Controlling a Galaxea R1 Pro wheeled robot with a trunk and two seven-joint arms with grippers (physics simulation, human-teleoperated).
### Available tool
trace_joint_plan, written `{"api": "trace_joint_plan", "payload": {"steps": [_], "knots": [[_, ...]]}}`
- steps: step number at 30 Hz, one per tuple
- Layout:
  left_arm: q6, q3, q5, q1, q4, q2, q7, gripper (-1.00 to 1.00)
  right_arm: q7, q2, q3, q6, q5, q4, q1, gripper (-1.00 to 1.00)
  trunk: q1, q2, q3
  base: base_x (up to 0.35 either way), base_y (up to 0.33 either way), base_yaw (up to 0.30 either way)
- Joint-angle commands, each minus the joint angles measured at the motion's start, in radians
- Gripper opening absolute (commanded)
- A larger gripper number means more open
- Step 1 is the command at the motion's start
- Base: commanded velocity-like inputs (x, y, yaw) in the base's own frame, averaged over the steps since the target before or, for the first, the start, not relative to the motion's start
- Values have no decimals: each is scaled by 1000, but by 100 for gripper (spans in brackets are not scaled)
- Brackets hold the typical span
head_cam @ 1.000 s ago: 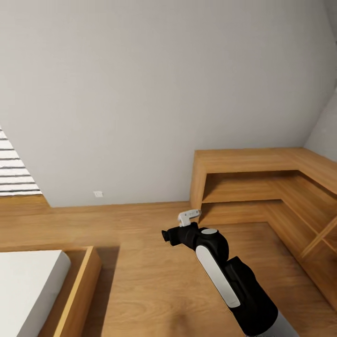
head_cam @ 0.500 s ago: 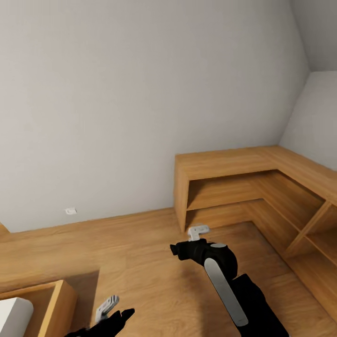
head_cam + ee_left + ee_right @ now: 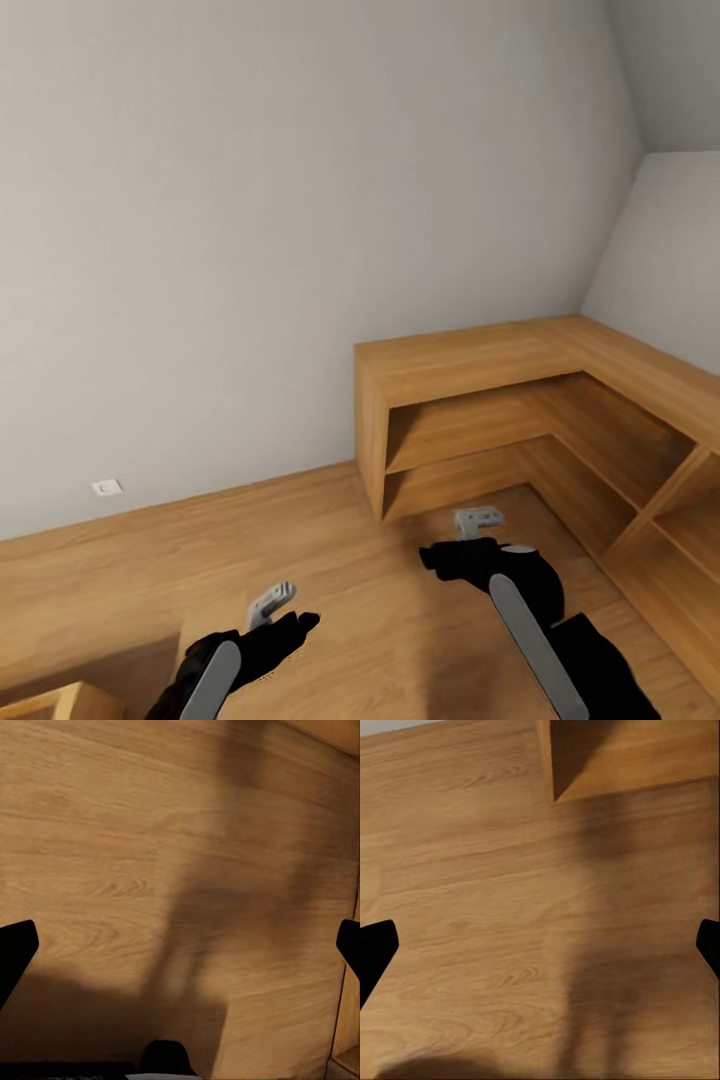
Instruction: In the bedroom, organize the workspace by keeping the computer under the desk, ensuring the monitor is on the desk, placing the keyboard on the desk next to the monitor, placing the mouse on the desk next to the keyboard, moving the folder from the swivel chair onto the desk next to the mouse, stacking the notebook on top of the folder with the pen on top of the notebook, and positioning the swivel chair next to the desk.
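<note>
A: Both grippers carry nothing; left gripper (image 3: 272,603) hangs low over the wood floor (image 3: 380,600), right gripper (image 3: 478,520) hangs near the corner of the shelf unit (image 3: 470,365); in each wrist view the finger tips sit at opposite edges of the frame, so the jaws stand wide apart with bare floor between them.

B: Task things?

A: None in sight; no desk, computer, monitor, keyboard, mouse, folder, notebook, pen or swivel chair; visible are a grey wall (image 3: 300,200), a wall socket (image 3: 106,488) low on it, the L-shaped shelf unit, and a box corner (image 3: 60,700) at the lower left of the head view. Judged stage: robot in transit, searching the room.

B: Risks?

A: Right arm reaches forward, close to the shelf's near post; a turn or advance of the base toward it could strike the arm on the wood; likewise the left arm near the box corner; also, mistaking the shelf for the desk would waste travel.
</note>
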Motion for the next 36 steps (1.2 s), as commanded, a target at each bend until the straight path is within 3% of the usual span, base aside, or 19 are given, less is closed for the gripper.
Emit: {"api": "trace_joint_plan", "payload": {"steps": [1,4,9,15,20,22,36], "knots": [[-2,-4,9,-2,1,-4,18,100,-11,-10,0,1,-11,-1,11,100,1,0,-1,343,6,-15],[-16,-24,-5,-5,6,-16,43,100,-17,-28,-5,-25,-10,-1,62,100,1,0,-1,343,4,-24],[-40,-84,-35,-7,9,-32,74,100,-21,-42,-10,-148,-8,-1,174,100,1,0,-1,342,36,-151],[-67,-134,-44,-8,17,-43,78,100,-33,-69,-11,-256,-6,0,285,100,1,0,-1,189,31,-258],[-123,-182,-46,-8,66,-68,72,100,-106,-78,-11,-290,-1,0,320,100,1,0,-1,38,6,-291],[-173,-225,-44,-8,92,-77,68,100,-159,-79,-9,-337,0,0,347,100,1,0,-1,11,2,-297],[-176,-242,-41,-19,100,-75,62,100,-180,-73,-9,-392,4,1,366,100,1,0,-1,2,0,-299]]}}
